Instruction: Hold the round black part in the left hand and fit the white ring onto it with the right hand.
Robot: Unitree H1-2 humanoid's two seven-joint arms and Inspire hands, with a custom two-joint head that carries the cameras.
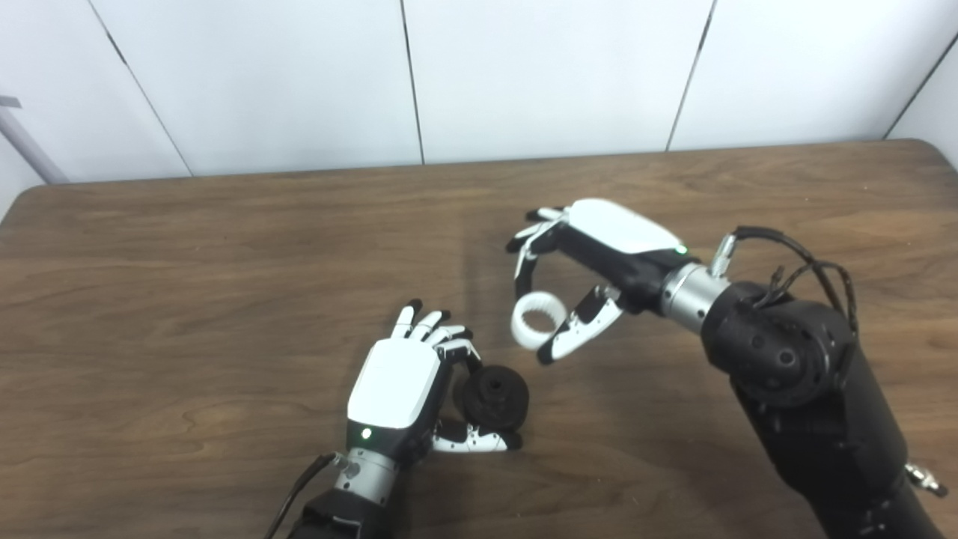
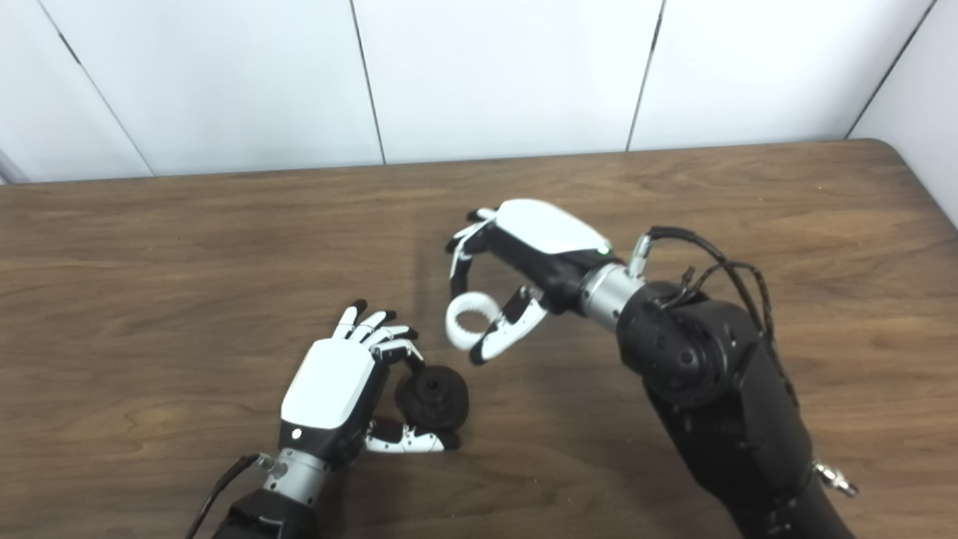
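Left eye view shows my left hand (image 1: 400, 389) wrapped around the round black part (image 1: 494, 398) low over the brown desk (image 1: 187, 299), while my right hand (image 1: 591, 262) pinches the white ring (image 1: 536, 320) just up and right of it.

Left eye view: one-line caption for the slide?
Left hand grips the round black part on the table; right hand holds the white ring just above it.

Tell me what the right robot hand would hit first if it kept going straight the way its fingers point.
The right robot hand, shut on the white ring, points toward the picture's lower left. The first thing on that line looks like the round black part in the left robot hand, though depth is unclear.
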